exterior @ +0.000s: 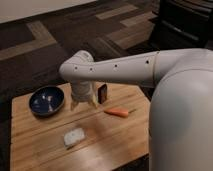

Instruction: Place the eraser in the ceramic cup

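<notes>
Task barely begun, I'd judge: eraser (102, 93) stands on tabletop (40, 145) right of blue bowl (46, 100), tool (83, 102) betw. them, part open, eraser apparently ungrasped; ceramic cup not seen, prob. hidden.

The single camera sits high on the robot's own side, looking forward and steeply down. It looks past the rounded white robot body (185, 120), which fills the right of the frame from close up. The white arm (125, 70) crosses the middle leftward and ends at the gripper (84, 104), over the light wooden table (40, 145) close to its far edge. The table's near edge meets the frame's bottom. Dark patterned carpet (30, 55) stretches beyond the far edge.
</notes>
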